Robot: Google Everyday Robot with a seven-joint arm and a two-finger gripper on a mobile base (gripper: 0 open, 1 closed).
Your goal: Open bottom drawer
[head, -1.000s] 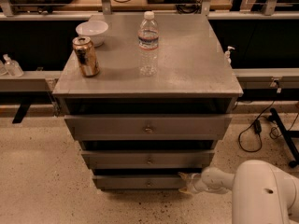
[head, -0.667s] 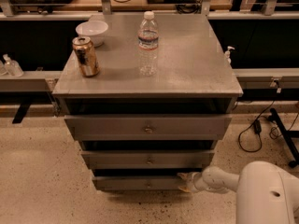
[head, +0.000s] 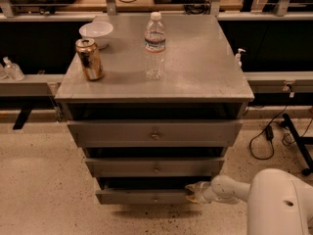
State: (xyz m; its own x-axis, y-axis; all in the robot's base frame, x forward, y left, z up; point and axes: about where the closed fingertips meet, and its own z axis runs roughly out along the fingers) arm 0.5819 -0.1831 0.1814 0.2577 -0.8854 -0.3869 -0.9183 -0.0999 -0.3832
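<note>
The bottom drawer (head: 142, 197), a flat grey front lowest in the grey metal cabinet (head: 195, 72), is pulled slightly out, a little further than a second ago. The white arm's gripper (head: 193, 192) is at the drawer's right end; whether it has hold of anything cannot be told. A bronze drink can (head: 89, 58), a clear plastic bottle (head: 155, 45) and a white bowl (head: 96, 33) stand on top of the cabinet.

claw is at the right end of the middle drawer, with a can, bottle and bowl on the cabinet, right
No: the camera view shows the claw at the right end of the bottom drawer, not the middle drawer. The can, bottle and bowl are on the cabinet.
</note>
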